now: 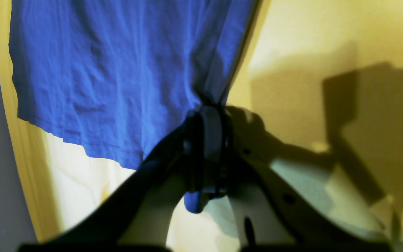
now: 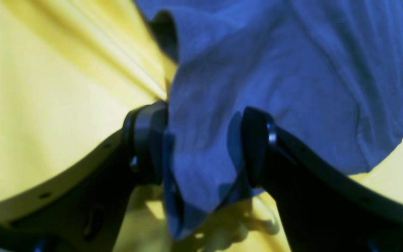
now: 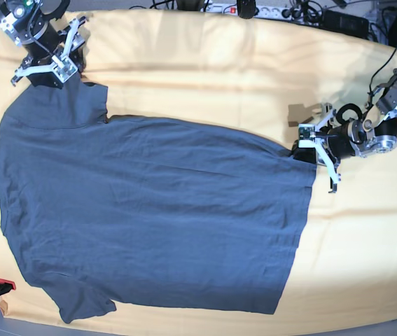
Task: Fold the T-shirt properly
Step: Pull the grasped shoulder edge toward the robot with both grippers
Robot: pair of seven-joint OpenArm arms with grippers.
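Right hand [image 3: 52, 61], spread about the sleeve, stood at the T-shirt's [image 3: 156, 217] upper left corner; the T-shirt lay flat and unfolded on the yellow cloth [image 3: 205, 70]; left hand [image 3: 309, 145], at its right, pinched the hem corner. No fold was yet made.

- t-shirt [image 3: 149, 210] lies flat on the cloth [image 3: 219, 63], which covers the table; sleeves at base view's left, hem at its right.
- right gripper [image 3: 57, 64] sits at the shirt's far-left sleeve corner; fabric [image 2: 201, 147] lies between its 2 spread jaws.
- left gripper [image 3: 318, 148] is at the far-right hem corner, jaws together on the shirt edge [image 1: 208, 105].
- cables and a power strip [image 3: 254, 10] run along the far edge, behind the cloth.
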